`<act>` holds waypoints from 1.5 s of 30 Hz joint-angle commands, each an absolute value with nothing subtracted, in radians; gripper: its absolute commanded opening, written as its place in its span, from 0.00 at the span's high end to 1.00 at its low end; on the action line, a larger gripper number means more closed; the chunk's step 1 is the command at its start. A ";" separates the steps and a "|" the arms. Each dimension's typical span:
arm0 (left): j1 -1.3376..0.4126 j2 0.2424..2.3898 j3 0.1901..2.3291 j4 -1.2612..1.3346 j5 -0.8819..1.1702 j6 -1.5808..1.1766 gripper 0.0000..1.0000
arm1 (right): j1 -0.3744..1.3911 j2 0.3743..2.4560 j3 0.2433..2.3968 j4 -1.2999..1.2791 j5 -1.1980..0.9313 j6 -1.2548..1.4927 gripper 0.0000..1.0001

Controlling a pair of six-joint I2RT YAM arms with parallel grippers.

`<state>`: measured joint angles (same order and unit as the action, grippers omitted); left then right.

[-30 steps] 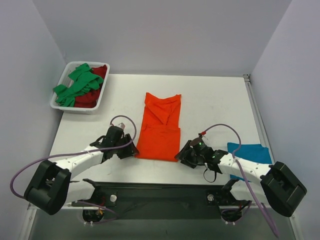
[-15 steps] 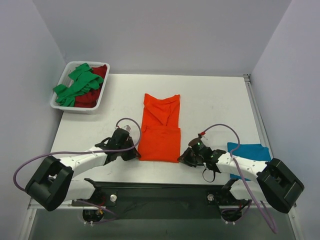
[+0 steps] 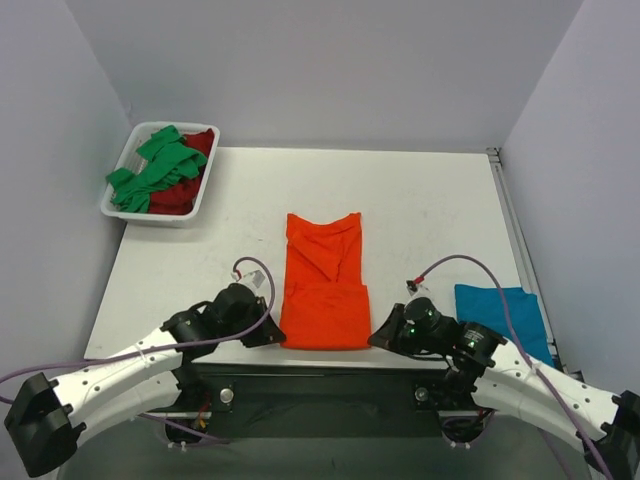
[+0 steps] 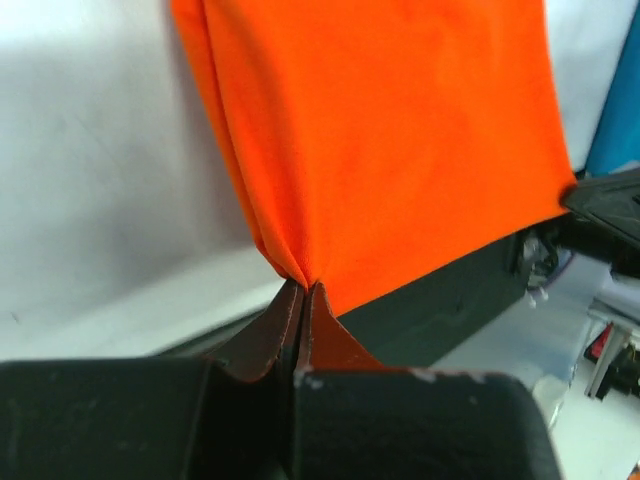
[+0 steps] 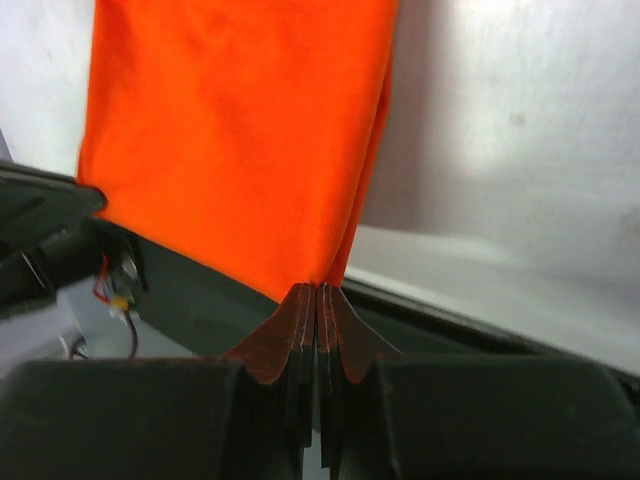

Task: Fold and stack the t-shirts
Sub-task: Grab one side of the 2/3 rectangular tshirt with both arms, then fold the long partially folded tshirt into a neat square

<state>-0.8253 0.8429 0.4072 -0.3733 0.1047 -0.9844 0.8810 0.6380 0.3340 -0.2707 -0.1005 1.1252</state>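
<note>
The orange t-shirt (image 3: 322, 285) lies as a long folded strip down the middle of the table, its near hem at the front edge. My left gripper (image 3: 276, 338) is shut on the hem's near-left corner; in the left wrist view the orange t-shirt (image 4: 380, 150) runs away from my left gripper (image 4: 303, 287). My right gripper (image 3: 375, 338) is shut on the near-right corner, which shows as a pinched point of the orange t-shirt (image 5: 240, 140) at my right gripper (image 5: 317, 287). A teal t-shirt (image 3: 503, 312) lies folded at the right. Green (image 3: 158, 168) and dark red (image 3: 180, 197) t-shirts fill the tray.
The white tray (image 3: 112, 209) stands at the back left corner of the table. The black mounting rail (image 3: 320, 385) runs along the near edge under both arms. Grey walls close in the back and both sides.
Both grippers closed on the orange t-shirt's near corners and drew back toward the front edge, pulling the hem nearer. Both arms swung higher and wider.
</note>
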 commanded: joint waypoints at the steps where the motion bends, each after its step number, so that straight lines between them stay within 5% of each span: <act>1: -0.903 0.727 0.413 -0.534 0.057 -1.064 1.00 | 0.992 0.572 0.340 -0.475 -0.055 1.175 1.00; 9: -0.986 0.539 0.445 -0.722 0.017 -1.083 1.00 | 1.278 0.601 0.457 -0.627 0.166 1.263 1.00; 19: -0.982 0.646 0.580 -0.669 -0.023 -1.020 1.00 | 1.238 0.713 0.664 -0.693 0.284 1.145 1.00; 34: -0.689 1.033 0.842 -0.488 0.188 -0.891 1.00 | 0.769 0.925 0.899 -0.620 0.049 0.809 1.00; 45: -0.433 1.383 1.050 -0.316 0.344 -0.856 1.00 | 0.396 1.343 1.120 -0.436 -0.285 0.654 1.00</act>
<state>-0.4854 1.3266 0.9718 -0.4377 0.2855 -0.8776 0.4667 1.2530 1.0573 -0.5037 -0.1608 0.7258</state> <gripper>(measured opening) 0.027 0.026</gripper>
